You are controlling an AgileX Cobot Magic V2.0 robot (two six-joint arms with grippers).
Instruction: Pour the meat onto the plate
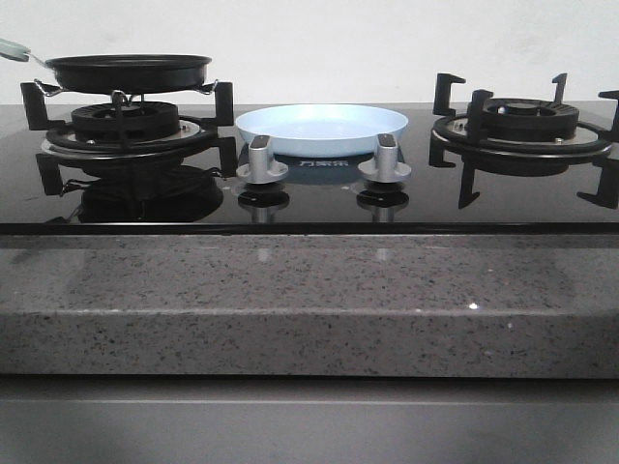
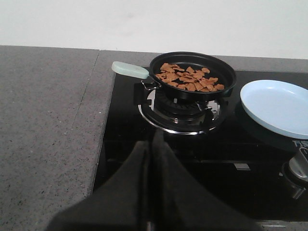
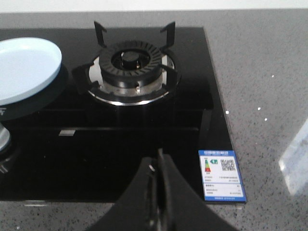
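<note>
Left gripper sits pressed together near the counter's front edge; I'd spread it, then pinch the pan's pale handle squarely, keeping the meat level toward the plate.

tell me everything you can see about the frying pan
The frying pan is small, round and black, dark inside and out, with a pale green handle joined by a metal bracket. It sits level on the left burner's black pan supports, handle pointing away from the plate. A loose heap of flat orange-brown meat pieces covers its base. Neither gripper touches it.
</note>
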